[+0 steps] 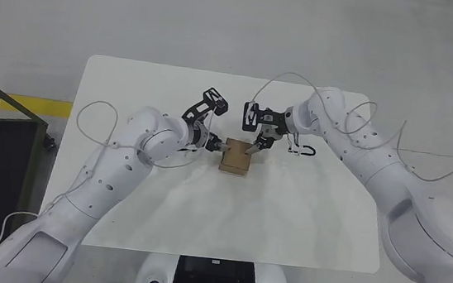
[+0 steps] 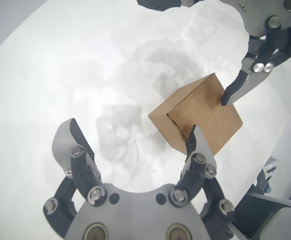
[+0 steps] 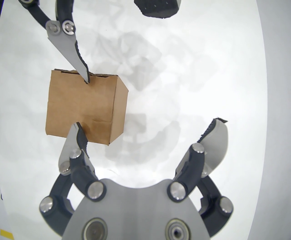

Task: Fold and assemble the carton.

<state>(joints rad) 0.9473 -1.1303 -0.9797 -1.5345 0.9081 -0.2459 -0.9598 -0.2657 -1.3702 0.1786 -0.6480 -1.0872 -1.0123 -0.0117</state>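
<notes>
We are working with the left pincer (image 2: 133, 123) and right pincer (image 3: 147, 121) both spread open, one fingertip (image 2: 192, 136) of each touching the carton (image 1: 235, 157), which is sitting between them on the bench (image 1: 284, 222). To our judgement, pressing evenly from both sides is stopping it skidding or twisting.

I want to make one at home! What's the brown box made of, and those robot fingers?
The carton looks like plain matte brown corrugated cardboard; wavy fluting shows at its cut edge. The fingers seem smooth grey metal or plastic, with black ridged pads, probably rubber.
</notes>
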